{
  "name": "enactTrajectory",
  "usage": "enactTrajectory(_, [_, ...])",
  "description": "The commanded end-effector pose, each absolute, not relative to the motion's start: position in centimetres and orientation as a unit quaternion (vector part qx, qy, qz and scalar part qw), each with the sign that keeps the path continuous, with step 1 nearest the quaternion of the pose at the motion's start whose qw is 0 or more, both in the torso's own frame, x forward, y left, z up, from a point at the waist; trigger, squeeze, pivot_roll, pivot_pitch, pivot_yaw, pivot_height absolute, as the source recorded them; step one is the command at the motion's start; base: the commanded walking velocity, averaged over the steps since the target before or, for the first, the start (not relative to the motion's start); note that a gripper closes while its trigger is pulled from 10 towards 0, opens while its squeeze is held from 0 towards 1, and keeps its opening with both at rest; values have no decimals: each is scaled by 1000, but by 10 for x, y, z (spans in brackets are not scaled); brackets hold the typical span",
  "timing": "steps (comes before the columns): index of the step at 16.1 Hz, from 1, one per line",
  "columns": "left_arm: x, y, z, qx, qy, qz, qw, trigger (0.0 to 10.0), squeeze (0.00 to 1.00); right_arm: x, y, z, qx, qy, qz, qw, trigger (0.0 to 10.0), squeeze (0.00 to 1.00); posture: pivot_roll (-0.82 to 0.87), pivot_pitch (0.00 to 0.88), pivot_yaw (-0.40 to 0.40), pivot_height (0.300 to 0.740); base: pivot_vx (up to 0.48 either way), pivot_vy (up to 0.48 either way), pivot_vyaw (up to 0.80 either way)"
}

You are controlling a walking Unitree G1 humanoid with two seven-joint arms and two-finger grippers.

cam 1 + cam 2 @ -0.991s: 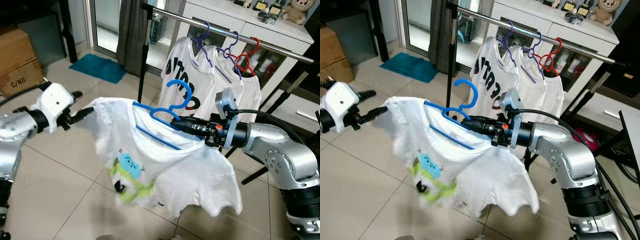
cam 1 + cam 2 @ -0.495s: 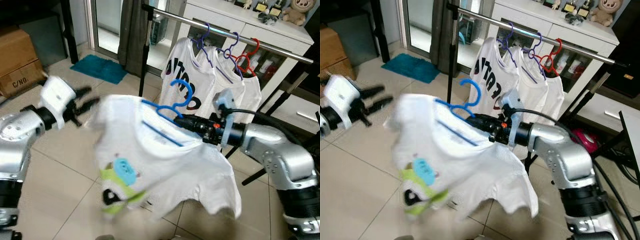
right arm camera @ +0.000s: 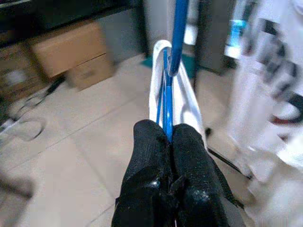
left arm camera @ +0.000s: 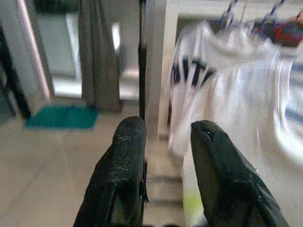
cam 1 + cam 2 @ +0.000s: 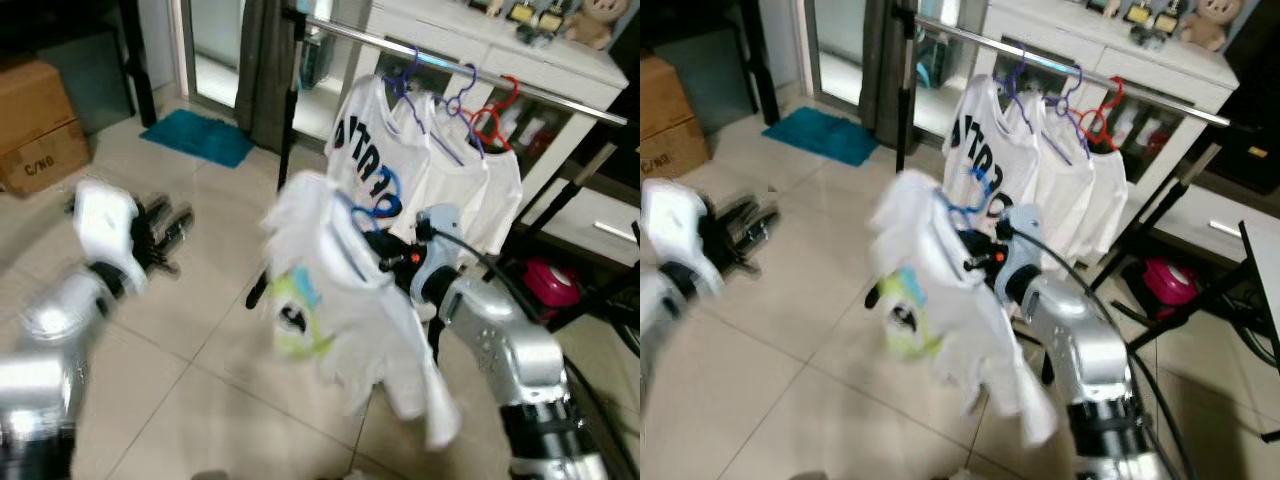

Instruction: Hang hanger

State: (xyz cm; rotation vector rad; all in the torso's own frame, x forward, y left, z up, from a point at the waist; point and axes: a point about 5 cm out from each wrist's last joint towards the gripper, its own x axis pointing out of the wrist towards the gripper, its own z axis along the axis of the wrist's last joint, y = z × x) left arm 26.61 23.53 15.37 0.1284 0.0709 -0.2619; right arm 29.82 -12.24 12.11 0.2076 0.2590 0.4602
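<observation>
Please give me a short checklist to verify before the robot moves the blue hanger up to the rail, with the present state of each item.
1. Right claw shut on the blue hanger: ok.
2. White shirt on the hanger, hanging free: ok.
3. Left claw open, apart from the shirt: ok.
4. Hanger hook on the rail: not ok, it is below the rail.
5. Bare stretch of rail beside the hung shirts: ok.
6. Which way the hook faces: cannot tell, blurred.

Even indoor daylight, brightest at the glass door (image 5: pixel 212 45). Heavy motion blur on left arm (image 5: pixel 60 310) and white shirt (image 5: pixel 340 290). Wrist views soft.
</observation>
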Motion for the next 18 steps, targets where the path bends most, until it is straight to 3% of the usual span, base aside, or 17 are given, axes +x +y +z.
enactTrajectory(1, [258,221,155,43,21,-117,992,10000,0,295,-132,115,92,131,182,970,10000,0,41,0,-132,740,0,0,0])
enactTrajectory(6, [239,211,138,7,46,-44,998,10000,0,289,-123,108,73,114,161,978,10000,0,55,0,-135,740,192,0,160])
enactTrajectory(8, [240,210,138,17,49,-39,998,10000,0,291,-121,110,72,106,155,980,10000,0,63,0,-129,740,334,0,800])
enactTrajectory(14, [248,198,145,33,43,-67,996,10000,0,296,-114,118,112,92,158,977,10000,0,67,0,-120,740,338,0,0])
enactTrajectory(18, [255,196,145,52,43,-71,995,10000,0,297,-113,119,83,78,170,979,10000,0,69,0,-127,740,367,0,0])
